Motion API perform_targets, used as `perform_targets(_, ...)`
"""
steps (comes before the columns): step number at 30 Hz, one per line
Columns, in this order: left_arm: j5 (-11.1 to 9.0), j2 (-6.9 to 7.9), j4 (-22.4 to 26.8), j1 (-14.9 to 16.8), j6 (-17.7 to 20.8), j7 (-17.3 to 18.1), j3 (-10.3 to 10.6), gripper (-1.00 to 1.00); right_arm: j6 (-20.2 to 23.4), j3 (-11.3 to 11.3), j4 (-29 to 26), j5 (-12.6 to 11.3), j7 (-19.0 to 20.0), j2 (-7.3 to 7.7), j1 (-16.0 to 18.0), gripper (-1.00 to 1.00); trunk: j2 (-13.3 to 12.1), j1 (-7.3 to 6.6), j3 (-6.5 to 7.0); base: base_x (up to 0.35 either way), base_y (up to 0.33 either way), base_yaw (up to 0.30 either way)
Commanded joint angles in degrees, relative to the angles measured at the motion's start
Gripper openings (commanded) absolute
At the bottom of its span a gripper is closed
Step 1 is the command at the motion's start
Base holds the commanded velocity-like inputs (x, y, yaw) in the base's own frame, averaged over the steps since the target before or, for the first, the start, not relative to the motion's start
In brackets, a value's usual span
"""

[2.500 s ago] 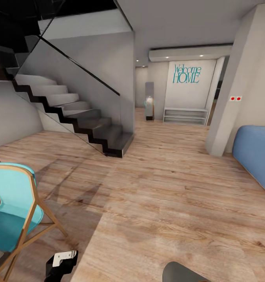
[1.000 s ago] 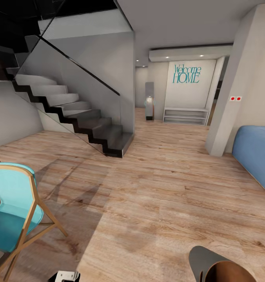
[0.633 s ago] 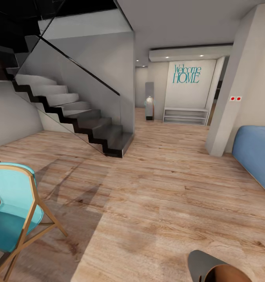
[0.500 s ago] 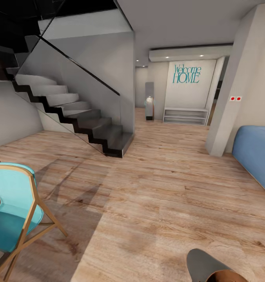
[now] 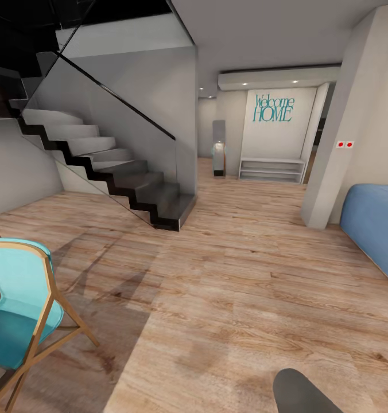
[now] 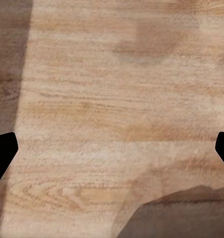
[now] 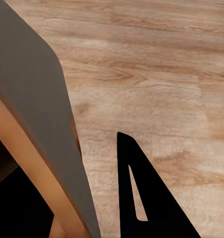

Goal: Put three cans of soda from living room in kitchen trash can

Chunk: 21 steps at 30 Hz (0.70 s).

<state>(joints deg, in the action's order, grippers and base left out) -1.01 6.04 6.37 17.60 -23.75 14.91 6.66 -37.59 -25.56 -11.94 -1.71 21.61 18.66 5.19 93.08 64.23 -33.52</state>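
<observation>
The tash can [image 5: 300,393] shows as a grey rounded shape at the bottom edge of the head view, right of centre, low over the wood plank floor [image 5: 245,287]. In the right wrist view its grey outer wall [image 7: 32,94] and brown rim run close along the right claw [image 7: 99,193], with one dark finger [image 7: 146,198] just beside the wall on the outside; the wall seems to sit between the fingers, but whether they are pinching it cannot be told. The left claw [image 6: 112,148] is spread wide, its two dark fingertips [image 6: 2,151] at opposite edges of the left wrist view, with only floor planks and a shadow between them.

Outward from the bin, a turquoise chair [image 5: 19,310] with a light wooden frame stands at the near left. A blue sofa [image 5: 375,226] sits at the right, beside a grey pillar [image 5: 343,137]. A dark staircase [image 5: 119,178] with a glass side climbs toward the far left. At the far end a wall carries teal lettering reading "Welcome HOME" [image 5: 272,109] above a low white shelf unit [image 5: 272,170].
</observation>
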Motion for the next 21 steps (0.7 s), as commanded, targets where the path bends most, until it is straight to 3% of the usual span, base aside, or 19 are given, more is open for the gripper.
perform_targets(1,-0.1,0.03,0.0,0.0,-0.2,0.0,0.4,1.00,-0.2,-1.0,0.0,-0.5,0.6,-0.01,0.1,-1.00,0.0,-0.01,-0.05,0.000,0.000,0.000)
perform_targets(18,-0.5,0.08,0.0,0.1,-0.8,-0.5,0.2,1.00,-0.3,-1.0,0.1,-0.6,0.6,-0.26,0.1,-1.00,0.0,-0.01,-0.05,0.000,0.000,0.000)
perform_targets(20,-0.9,0.16,0.1,0.1,-1.5,-0.8,-0.1,1.00,-0.3,-1.0,0.1,-0.6,0.6,-0.27,0.1,-1.00,0.0,-0.01,-0.05,0.000,0.000,0.000)
perform_targets(21,-1.1,0.25,0.1,0.1,-4.6,-2.2,-0.7,1.00,-0.3,-1.0,0.2,-0.5,0.6,-0.33,0.1,-1.00,0.0,-0.01,-0.05,0.000,0.000,0.000)
